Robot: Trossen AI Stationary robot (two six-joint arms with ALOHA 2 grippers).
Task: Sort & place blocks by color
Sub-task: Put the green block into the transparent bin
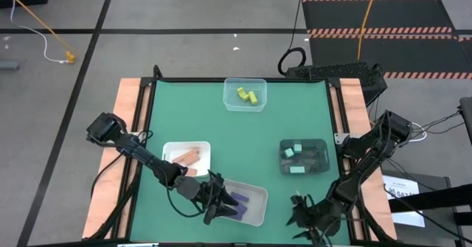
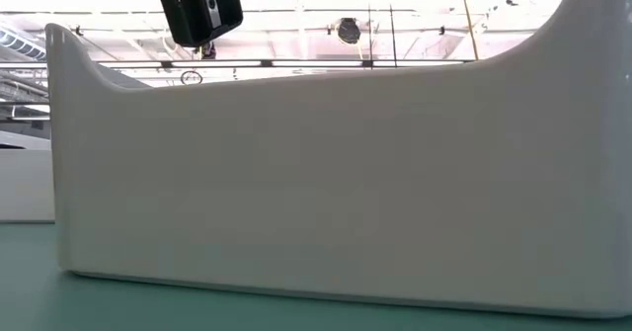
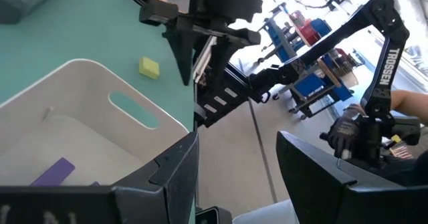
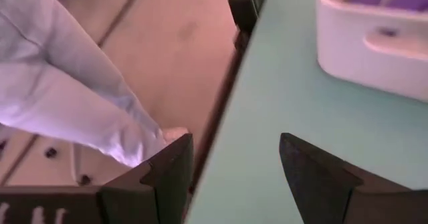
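Observation:
A white tray (image 1: 252, 203) near the table's front edge holds purple blocks (image 1: 240, 198). My left gripper (image 1: 214, 205) hovers over the tray's left end, open and empty; its wrist view shows a purple block (image 3: 53, 172) on the tray floor. One yellow block (image 3: 149, 67) lies on the green table past the tray's right end. My right gripper (image 1: 301, 211) hangs open and empty over the table's near edge, right of the tray (image 4: 374, 43). Yellow blocks (image 1: 247, 96) lie in a clear container, salmon blocks (image 1: 189, 157) in a white tray, mint blocks (image 1: 295, 158) in a dark container.
The clear container (image 1: 228, 99) stands at the far middle, the white tray (image 1: 171, 150) at the left, the dark container (image 1: 321, 145) at the right. The front tray's wall (image 2: 316, 193) fills the low view. A person's bare forearm and gloved hand (image 3: 348, 134) show beyond the near edge.

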